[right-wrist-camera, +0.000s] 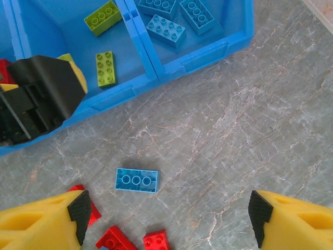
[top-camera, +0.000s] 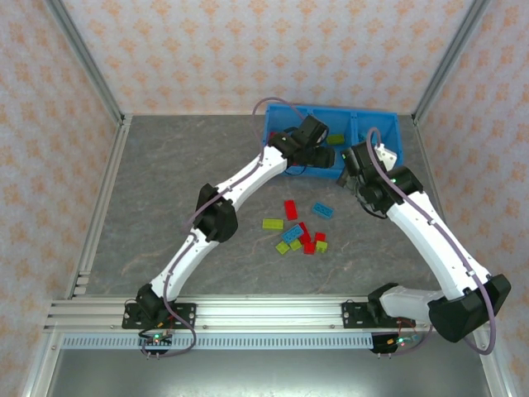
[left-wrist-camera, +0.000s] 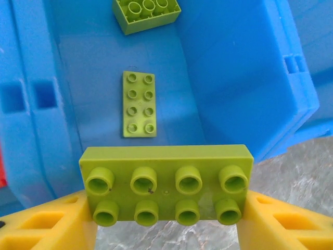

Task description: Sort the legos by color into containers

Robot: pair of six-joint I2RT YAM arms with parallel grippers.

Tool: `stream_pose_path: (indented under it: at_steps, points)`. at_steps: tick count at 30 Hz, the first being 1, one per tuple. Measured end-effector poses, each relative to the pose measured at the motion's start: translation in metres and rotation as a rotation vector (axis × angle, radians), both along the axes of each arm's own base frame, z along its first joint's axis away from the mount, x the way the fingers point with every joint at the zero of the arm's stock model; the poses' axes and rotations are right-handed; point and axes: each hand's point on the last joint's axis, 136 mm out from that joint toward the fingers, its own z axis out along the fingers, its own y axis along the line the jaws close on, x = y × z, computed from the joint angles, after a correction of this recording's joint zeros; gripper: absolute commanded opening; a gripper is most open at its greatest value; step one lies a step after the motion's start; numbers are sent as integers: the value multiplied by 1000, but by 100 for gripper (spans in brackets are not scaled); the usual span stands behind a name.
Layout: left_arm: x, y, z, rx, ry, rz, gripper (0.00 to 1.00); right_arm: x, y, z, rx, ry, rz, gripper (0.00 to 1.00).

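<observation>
L grip [left-wrist-camera: 166, 221] clamps green lego [left-wrist-camera: 166, 177] at bin [left-wrist-camera: 234, 67] near wall, 2 greens [left-wrist-camera: 139, 104] inside | R grip [right-wrist-camera: 166, 216] wide above blue lego [right-wrist-camera: 136, 180], reds [right-wrist-camera: 115, 238] nearby

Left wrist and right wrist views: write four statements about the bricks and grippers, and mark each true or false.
1. The left gripper is shut on a yellow-green brick. True.
2. The right gripper holds a brick. False: its jaws stand open and empty above a light blue brick lying on the table.
3. The compartment in front of the left gripper contains red bricks. False: two yellow-green bricks lie in it.
4. Red bricks lie loose on the table. True.
</observation>
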Motion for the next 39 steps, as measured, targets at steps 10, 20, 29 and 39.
stream_pose_path:
  at_steps: [10, 20, 29, 39]
  points:
    - [16, -10, 24, -105, -65, 98, 88, -10, -15, 20, -48, -51, 53, 84]
    - [2, 5, 51, -33, -94, 75, 88, -13, -8, 2, -20, -3, 84, 84]
    - [-89, 102, 227, 19, -367, -6, 89, -8, 33, -60, 126, 172, 169, 84]
    - [-187, 194, 227, 179, -497, -141, 100, 17, 66, -164, 241, 431, -1, 97]
